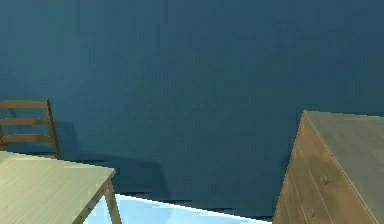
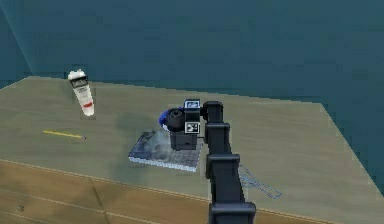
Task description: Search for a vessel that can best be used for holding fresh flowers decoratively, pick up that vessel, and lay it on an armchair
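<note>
On the dresser in the arm side view, the gripper is seen at the arm's far end, above a flat grey slab. A small blue blob sits right at the fingers, on their left; whether it is touched or merely passed over cannot be told, nor whether anything is held. No vase can be named with certainty. The blob may be the vessel. The other candidate is a white thing with a red band, well apart toward the view's left and slightly farther out. Its long axis is tilted, with the upper end leaning left. If the blob is meant, almost no reach is judged to be needed. If the white thing is meant, a shift toward the view's left is called for.
</note>
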